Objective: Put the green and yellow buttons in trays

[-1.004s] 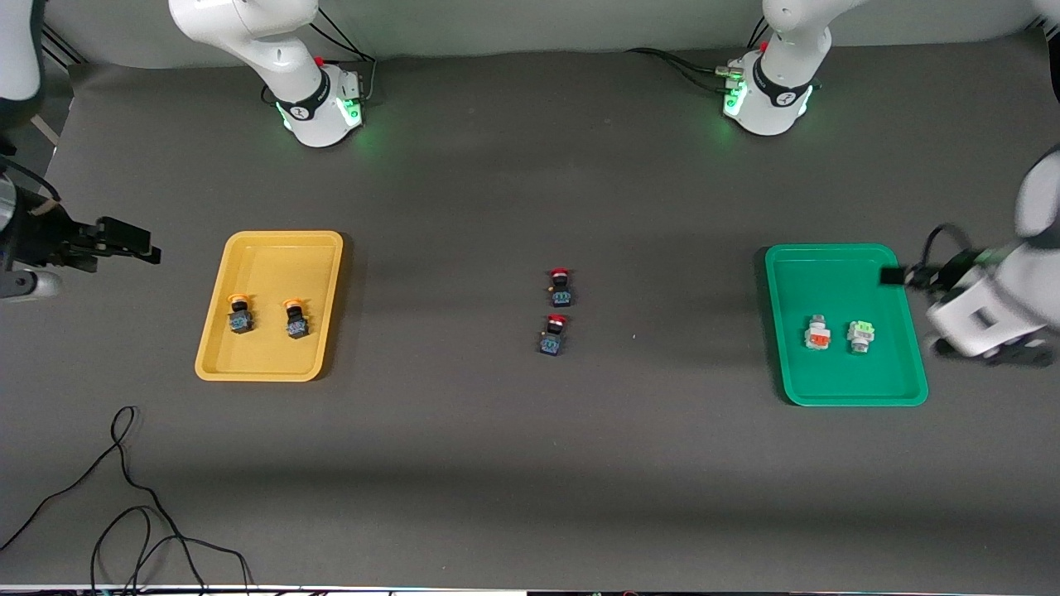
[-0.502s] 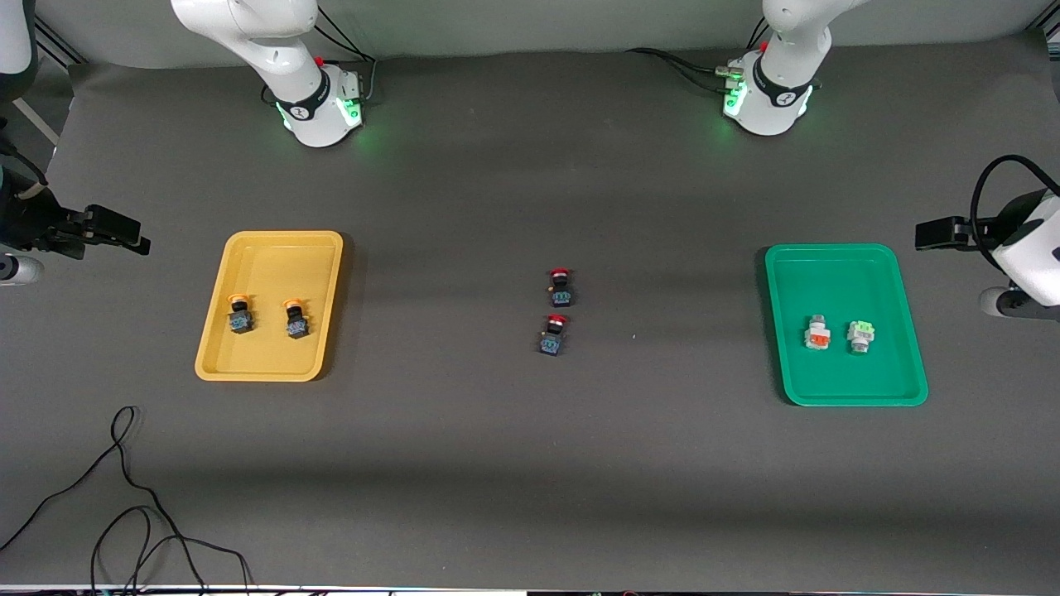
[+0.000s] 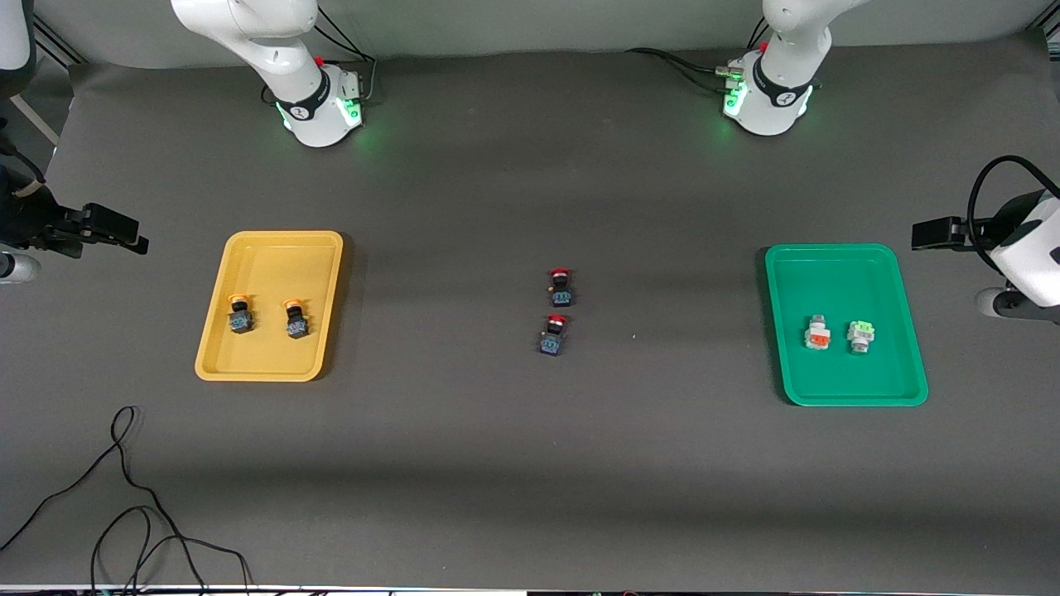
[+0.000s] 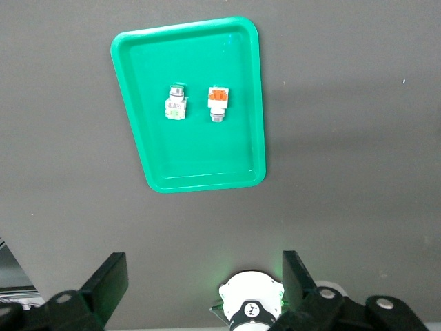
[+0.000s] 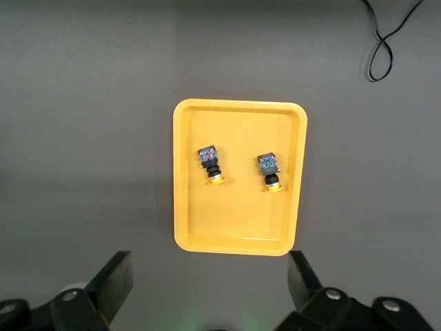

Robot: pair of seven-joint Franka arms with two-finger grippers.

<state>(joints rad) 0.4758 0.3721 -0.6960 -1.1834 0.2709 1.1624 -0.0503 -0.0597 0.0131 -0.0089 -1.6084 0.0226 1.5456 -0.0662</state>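
Observation:
Two yellow buttons (image 3: 239,316) (image 3: 296,319) lie in the yellow tray (image 3: 281,257). The green button (image 3: 861,335) lies in the green tray (image 3: 828,273), beside a whitish button with an orange face (image 3: 817,332). My left gripper (image 4: 203,286) is open and empty, held high over the table beside the green tray (image 4: 200,152). Its hand (image 3: 1027,248) shows at the left arm's end of the table. My right gripper (image 5: 210,286) is open and empty, high beside the yellow tray (image 5: 234,221). Its hand (image 3: 50,232) is at the right arm's end.
Two red-capped black buttons (image 3: 561,285) (image 3: 553,334) lie on the dark mat at the table's middle. A black cable (image 3: 124,497) loops on the mat near the front camera at the right arm's end. The arm bases (image 3: 319,108) (image 3: 766,99) stand along the back edge.
My left hand has risen and drawn away from the green tray toward the table's end. My right hand has shifted slightly outward. The buttons and trays have not moved.

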